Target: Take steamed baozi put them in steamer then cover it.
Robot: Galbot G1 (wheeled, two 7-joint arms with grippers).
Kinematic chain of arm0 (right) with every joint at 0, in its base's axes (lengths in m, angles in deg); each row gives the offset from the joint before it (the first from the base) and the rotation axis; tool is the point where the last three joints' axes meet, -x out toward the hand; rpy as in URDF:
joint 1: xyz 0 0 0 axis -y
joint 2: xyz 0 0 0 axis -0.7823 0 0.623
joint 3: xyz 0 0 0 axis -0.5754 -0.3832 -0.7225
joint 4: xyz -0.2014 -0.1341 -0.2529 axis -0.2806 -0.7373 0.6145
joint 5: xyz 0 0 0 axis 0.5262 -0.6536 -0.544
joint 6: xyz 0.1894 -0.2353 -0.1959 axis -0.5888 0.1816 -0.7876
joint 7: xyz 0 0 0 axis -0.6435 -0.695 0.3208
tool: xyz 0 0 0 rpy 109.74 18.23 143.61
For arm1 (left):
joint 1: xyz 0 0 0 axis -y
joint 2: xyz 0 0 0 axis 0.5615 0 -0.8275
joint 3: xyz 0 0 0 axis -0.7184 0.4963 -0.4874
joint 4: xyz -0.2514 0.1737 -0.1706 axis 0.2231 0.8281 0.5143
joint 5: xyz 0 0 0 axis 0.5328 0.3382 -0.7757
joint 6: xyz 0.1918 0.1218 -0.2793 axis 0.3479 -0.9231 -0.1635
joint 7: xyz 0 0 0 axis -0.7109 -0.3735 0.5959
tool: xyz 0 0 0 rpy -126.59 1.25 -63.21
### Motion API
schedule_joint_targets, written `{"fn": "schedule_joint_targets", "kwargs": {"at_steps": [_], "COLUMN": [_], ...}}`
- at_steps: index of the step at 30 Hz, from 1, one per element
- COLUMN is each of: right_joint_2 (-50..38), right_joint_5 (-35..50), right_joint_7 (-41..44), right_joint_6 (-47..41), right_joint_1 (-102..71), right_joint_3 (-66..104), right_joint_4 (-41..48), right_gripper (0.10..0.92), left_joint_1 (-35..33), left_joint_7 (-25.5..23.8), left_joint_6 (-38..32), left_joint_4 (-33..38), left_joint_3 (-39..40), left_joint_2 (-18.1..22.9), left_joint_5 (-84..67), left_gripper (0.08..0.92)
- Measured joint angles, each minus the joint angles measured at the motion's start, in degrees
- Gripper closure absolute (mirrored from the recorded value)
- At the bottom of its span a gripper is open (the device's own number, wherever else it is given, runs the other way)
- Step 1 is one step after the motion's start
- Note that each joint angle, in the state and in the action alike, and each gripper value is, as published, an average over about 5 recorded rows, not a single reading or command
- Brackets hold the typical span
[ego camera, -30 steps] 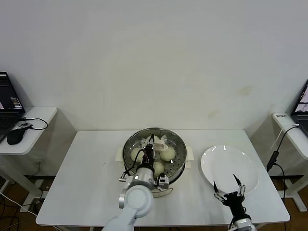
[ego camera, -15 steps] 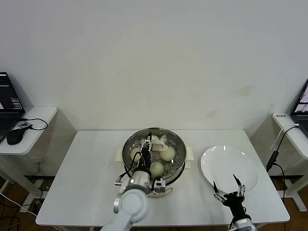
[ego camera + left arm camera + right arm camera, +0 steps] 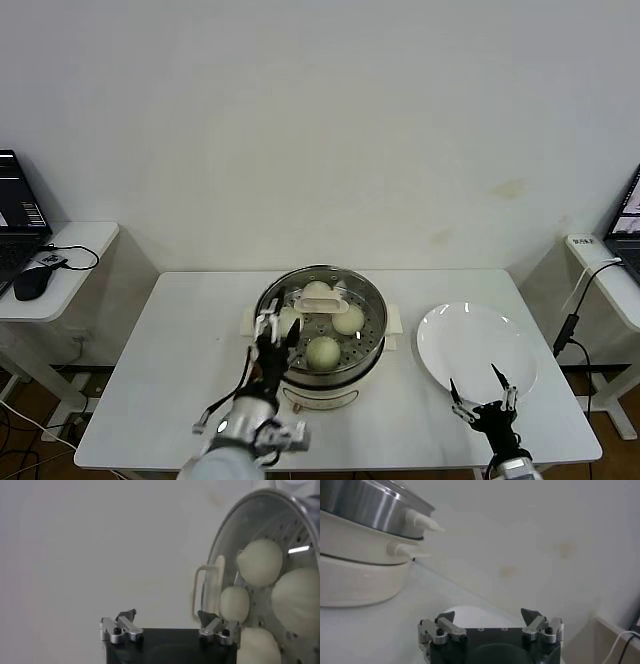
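The steamer (image 3: pixel 322 335) with its lid (image 3: pixel 325 300) on blocks the middle of the worktop (image 3: pixel 180 360). The left tool (image 3: pixel 272 330), jaws wide, crowds its left rim. The plate (image 3: pixel 477 348) fills the right side. The worktop's left stretch lies bare.

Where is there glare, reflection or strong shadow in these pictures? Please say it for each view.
Left wrist view: a short bright streak lies beside the baozi, probably lamp glare. Right wrist view: the steamer shows light and dark reflection bands on its steel wall. Head view: the plate looks evenly lit, with no hard shadow.
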Motion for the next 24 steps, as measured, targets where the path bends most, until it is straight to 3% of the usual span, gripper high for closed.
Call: {"fn": "schedule_joint_targets", "kwargs": {"at_steps": [12, 24], "right_joint_2": [-1.7, -4.5], "right_joint_5": [6.3, 12.9], "right_joint_7": [0.5, 0.2], "right_joint_6": [-0.9, -3.9], "right_joint_1": [-1.1, -5.2], "right_joint_3": [-2.1, -5.5], "right_joint_4": [-1.7, -3.2], "right_gripper": [0.203, 0.203], "left_joint_1": [-14.5, -23.5], "left_joint_7": [13.5, 17.5], "left_joint_6": [-14.8, -24.4], "left_joint_4": [0.7, -5.3], "left_joint_3": [-16.8, -22.9], "left_joint_2": [-2.5, -1.6], "left_joint_5": [-42.7, -71.7], "left_gripper": [0.177, 0.177]}}
